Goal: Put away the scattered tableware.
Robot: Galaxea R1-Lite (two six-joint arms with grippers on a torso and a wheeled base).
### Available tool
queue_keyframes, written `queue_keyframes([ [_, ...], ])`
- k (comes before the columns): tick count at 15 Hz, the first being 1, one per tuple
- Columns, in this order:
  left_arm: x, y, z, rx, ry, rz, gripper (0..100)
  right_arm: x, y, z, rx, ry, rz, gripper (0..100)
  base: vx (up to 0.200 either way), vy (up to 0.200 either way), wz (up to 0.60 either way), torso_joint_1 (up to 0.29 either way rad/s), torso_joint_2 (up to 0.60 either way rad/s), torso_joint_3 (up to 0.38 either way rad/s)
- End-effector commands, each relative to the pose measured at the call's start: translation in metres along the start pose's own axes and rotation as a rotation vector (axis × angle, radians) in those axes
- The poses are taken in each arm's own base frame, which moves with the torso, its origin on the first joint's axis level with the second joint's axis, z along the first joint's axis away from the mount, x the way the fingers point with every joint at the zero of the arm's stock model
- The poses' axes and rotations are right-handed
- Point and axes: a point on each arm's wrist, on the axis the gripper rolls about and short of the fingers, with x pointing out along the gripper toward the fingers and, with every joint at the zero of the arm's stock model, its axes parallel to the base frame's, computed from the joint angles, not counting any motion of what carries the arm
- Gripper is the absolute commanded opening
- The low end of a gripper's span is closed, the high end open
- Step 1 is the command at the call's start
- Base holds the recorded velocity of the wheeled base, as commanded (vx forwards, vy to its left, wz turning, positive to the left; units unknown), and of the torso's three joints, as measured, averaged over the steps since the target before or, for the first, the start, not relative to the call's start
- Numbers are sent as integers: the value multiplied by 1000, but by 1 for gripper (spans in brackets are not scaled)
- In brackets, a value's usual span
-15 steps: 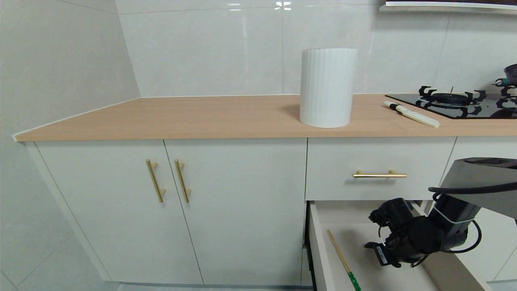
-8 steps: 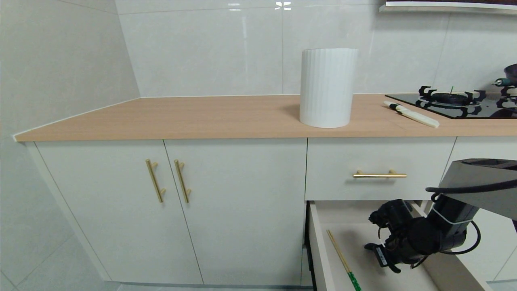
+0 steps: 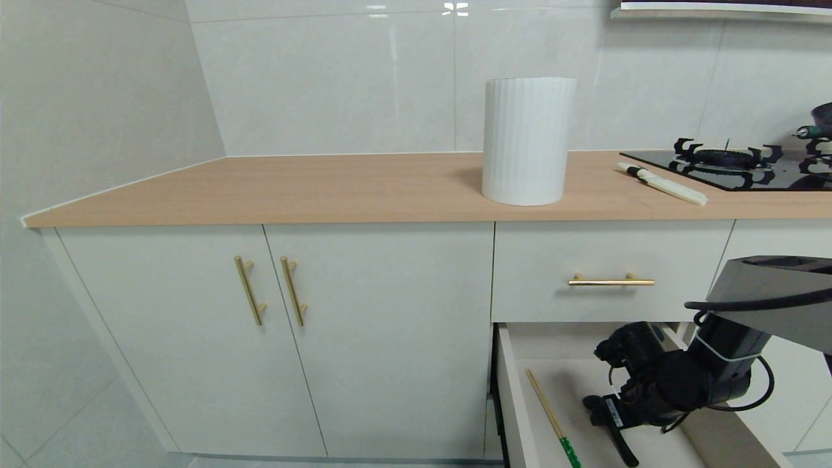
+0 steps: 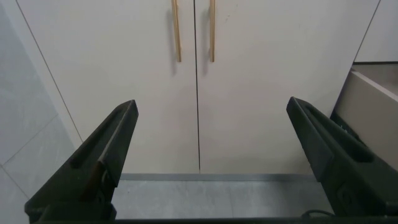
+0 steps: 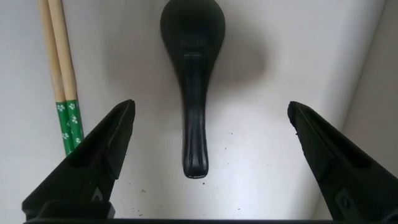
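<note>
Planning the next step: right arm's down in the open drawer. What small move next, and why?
Probably raise the right gripper straight out of the drawer: it is open, and the black spoon lies free on the drawer floor beside the chopsticks.

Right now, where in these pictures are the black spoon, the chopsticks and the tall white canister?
black spoon (image 5: 194, 112), right wrist view, middle of its handle
chopsticks (image 5: 60, 56), right wrist view, bare wooden shaft
white canister (image 3: 528, 140), head view, middle of its ribbed side
</note>
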Motion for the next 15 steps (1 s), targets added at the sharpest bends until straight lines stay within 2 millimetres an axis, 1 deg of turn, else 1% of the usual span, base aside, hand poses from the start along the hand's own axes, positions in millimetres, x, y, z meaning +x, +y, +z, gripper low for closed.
queue_keyframes([
  [1,0,0,0,0,-1,0,100,-3,0,2,7,-12,-1,100,0,0,0,0,0,0],
  [2,0,0,0,1,-1,0,100,-8,-1,4,13,-24,-1,100,0,0,0,0,0,0],
  [4,0,0,0,3,-1,0,100,-27,-5,9,46,-69,-2,100,0,0,0,0,0,0],
  [5,0,0,0,6,-1,0,100,-31,-6,10,47,-78,-1,100,0,0,0,0,0,0],
  [6,0,0,0,1,-1,0,100,-39,-7,11,49,-95,-1,100,0,0,0,0,0,0],
  [7,0,0,0,6,-1,0,100,-61,-9,15,55,-150,1,100,0,0,0,0,0,0],
  [8,0,0,0,0,-1,0,100,-76,-10,16,58,-183,4,100,0,0,0,0,0,0],
  [9,0,0,0,0,-1,0,100,-84,-11,16,59,-203,7,100,0,0,0,0,0,0],
  [10,0,0,0,1,-1,0,100,-102,-12,18,63,-247,11,100,0,0,0,0,0,0],
  [11,0,0,0,0,-1,0,100,-124,-11,17,58,-303,20,100,0,0,0,0,0,0],
  [12,0,0,0,0,-1,0,100,-143,-10,14,50,-349,31,100,-200,0,0,-2,-2,7],
  [13,0,0,0,0,-1,0,100,-155,-8,11,40,-377,40,100,-200,0,0,12,-2,-7],
  [15,0,0,0,0,-1,0,100,-173,-1,5,17,-419,61,100,-200,0,0,0,2,0],
])
